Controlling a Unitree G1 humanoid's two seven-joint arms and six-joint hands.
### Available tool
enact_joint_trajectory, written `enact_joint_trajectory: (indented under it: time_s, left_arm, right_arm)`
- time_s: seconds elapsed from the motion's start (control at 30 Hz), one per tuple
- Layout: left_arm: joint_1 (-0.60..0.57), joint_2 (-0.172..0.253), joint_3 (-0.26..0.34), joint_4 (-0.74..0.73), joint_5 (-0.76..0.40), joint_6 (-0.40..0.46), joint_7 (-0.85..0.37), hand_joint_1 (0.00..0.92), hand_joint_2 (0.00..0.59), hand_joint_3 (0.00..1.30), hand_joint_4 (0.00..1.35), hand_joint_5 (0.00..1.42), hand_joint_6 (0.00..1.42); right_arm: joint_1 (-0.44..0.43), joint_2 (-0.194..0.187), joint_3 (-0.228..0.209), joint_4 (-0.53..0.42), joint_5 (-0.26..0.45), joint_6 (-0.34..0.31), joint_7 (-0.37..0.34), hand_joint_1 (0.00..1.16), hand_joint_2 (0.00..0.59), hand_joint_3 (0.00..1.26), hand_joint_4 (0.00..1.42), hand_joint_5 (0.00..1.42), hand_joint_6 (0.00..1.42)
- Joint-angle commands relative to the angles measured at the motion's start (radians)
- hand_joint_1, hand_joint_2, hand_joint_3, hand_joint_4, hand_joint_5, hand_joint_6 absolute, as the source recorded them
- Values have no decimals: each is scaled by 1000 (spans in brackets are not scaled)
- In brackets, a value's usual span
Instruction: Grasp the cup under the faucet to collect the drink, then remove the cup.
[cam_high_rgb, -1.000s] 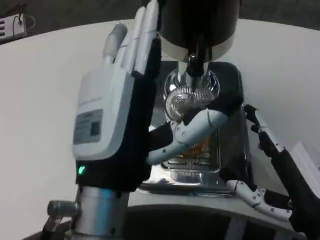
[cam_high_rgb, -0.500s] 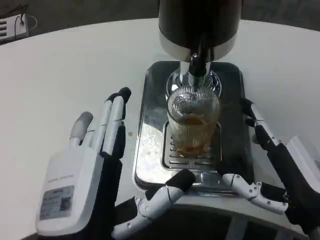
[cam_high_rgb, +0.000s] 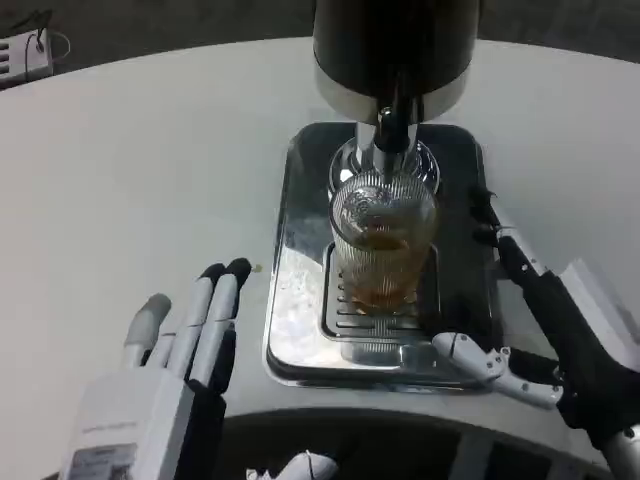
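**Cup under the faucet, both hands off it**

Our left hand (cam_high_rgb: 165, 385) is held well above the near edge of the white table (cam_high_rgb: 130, 180), its fingers (cam_high_rgb: 215, 310) straight, side by side and gripping nothing. Our right hand (cam_high_rgb: 555, 335) is spread wide and released too, one finger (cam_high_rgb: 505, 245) lying along the right rim of the tray and the thumb (cam_high_rgb: 475, 358) reaching across its near corner.

The cup (cam_high_rgb: 385, 245) stands between the two hands, ahead and to the right of the left fingertips and just left of the right hand, with neither hand touching it. It is a ribbed clear glass, upright on the slotted grate (cam_high_rgb: 345, 315) of the metal drip tray (cam_high_rgb: 295, 300), with amber drink in its lower part. Directly above its mouth sits the faucet (cam_high_rgb: 385, 135), under the dark dispenser body (cam_high_rgb: 395, 45) beyond.
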Motion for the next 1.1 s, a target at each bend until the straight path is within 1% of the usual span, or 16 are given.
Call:
enact_joint_trajectory:
  time_s: [0.03,0.13,0.37,0.43,0.77,1.1]
  left_arm:
    - [36,4,-21,14,7,-14,0,0,124,34,0,139,22]
    - [50,5,-25,8,9,-13,-7,0,124,35,0,142,23]
    - [70,10,-27,-18,10,-10,-33,0,126,35,0,146,25]
    - [72,9,-29,-22,10,-9,-39,0,127,35,0,148,25]
    - [82,7,-20,-53,10,-2,-73,0,129,35,0,150,26]
    - [71,5,-7,-60,12,1,-90,0,130,43,0,150,26]
  right_arm:
    - [-36,18,10,42,17,9,-3,534,250,0,52,123,250]
    - [-58,22,15,69,16,4,-8,569,234,0,52,123,245]
    - [-108,32,26,125,17,-11,-17,586,228,0,52,123,245]
    - [-117,34,28,134,20,-16,-16,603,216,0,52,123,245]
    - [-185,50,47,200,41,-30,-17,611,215,0,53,130,246]
    - [-226,65,72,250,52,-49,-20,614,208,0,64,134,251]
